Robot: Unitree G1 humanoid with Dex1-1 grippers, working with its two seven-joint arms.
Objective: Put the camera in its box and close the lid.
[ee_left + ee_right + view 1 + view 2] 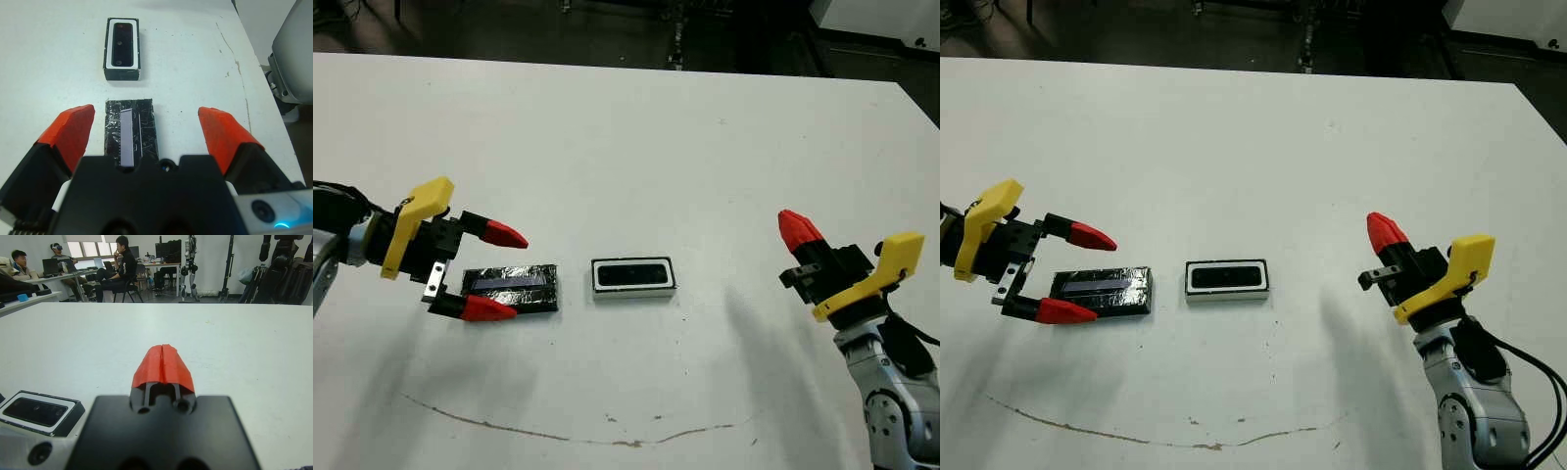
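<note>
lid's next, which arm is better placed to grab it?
Left. The left gripper is open with its fingertips straddling the lid, which lies flat just left of the box; the camera already sits inside. The right gripper is shut and well off to the box's right.

White table (626, 127), marked by a thin brown line near the front edge. Resting on it: foil-wrapped lid (512, 287) and, just beside, box (633, 276) holding camera (633, 274).

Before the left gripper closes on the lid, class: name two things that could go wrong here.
1. The lid lies flat on the table, so the open left gripper straddling it may slip off its shiny, crinkled surface.
2. The box, camera inside, sits close beside the lid; a nudge could shift it.
</note>
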